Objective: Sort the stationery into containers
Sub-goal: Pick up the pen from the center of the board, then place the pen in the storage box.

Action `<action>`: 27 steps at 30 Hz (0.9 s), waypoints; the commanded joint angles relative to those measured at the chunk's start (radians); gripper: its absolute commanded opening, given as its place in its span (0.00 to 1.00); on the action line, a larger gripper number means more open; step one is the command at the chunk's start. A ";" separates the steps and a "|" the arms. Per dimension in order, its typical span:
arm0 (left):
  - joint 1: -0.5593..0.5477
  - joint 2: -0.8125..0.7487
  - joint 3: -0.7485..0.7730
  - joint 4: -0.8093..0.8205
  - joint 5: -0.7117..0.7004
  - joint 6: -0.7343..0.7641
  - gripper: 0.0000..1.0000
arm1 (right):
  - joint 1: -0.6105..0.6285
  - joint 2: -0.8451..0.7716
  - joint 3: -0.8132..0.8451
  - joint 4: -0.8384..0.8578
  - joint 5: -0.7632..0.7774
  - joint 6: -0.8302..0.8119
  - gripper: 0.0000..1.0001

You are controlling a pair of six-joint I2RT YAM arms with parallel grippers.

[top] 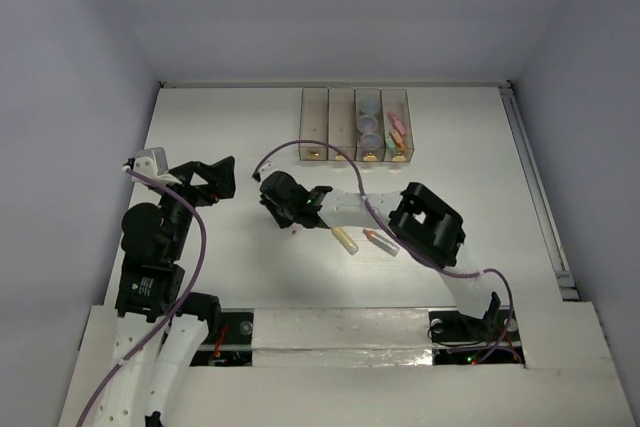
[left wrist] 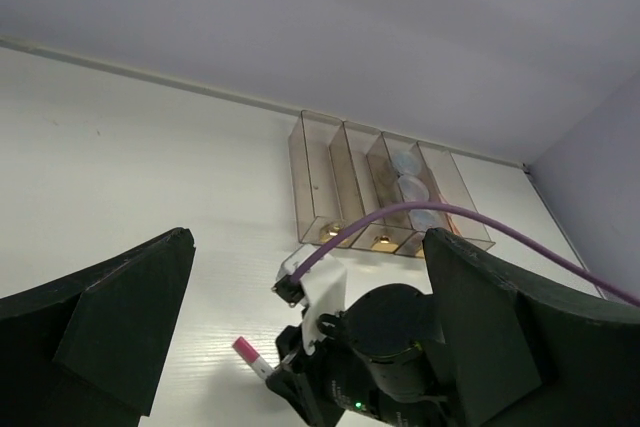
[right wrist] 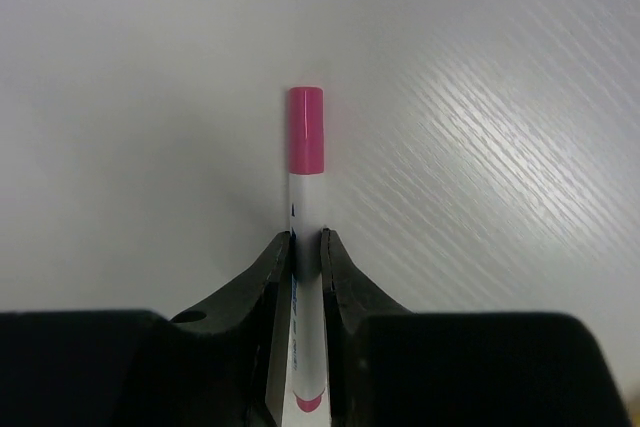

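Observation:
The four joined translucent bins [top: 329,117] stand at the back of the table. The third holds bluish rolls [top: 370,123]. The fourth holds pink and orange pieces [top: 397,131]. My right gripper [top: 280,209] is shut on a white marker with a pink cap [right wrist: 305,142], held low over the table left of centre. The cap also shows in the left wrist view [left wrist: 246,349]. A yellow marker [top: 345,240] and a grey marker with an orange tip [top: 381,243] lie on the table beside my right arm. My left gripper [top: 216,178] is open and empty, to the left of the right gripper.
The bins also show in the left wrist view [left wrist: 380,192], beyond my right gripper [left wrist: 330,367]. A purple cable [top: 300,147] loops from the right wrist toward the bins. A rail [top: 535,187] runs along the table's right edge. Walls close the back and sides.

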 commanded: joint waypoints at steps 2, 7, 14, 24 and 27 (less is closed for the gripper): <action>-0.008 -0.002 0.019 0.024 0.001 0.013 0.99 | -0.037 -0.124 -0.087 0.102 -0.064 0.034 0.06; -0.018 0.007 0.008 0.035 0.033 0.008 0.99 | -0.139 -0.218 -0.133 0.171 -0.179 0.065 0.06; -0.018 0.022 -0.001 0.046 0.073 0.008 0.99 | -0.320 -0.249 -0.075 0.229 -0.279 0.078 0.07; -0.018 0.032 -0.007 0.052 0.084 0.008 0.99 | -0.492 -0.150 0.108 0.215 -0.195 0.132 0.08; -0.018 0.036 -0.007 0.055 0.088 0.008 0.99 | -0.523 -0.111 0.146 0.202 -0.181 0.149 0.08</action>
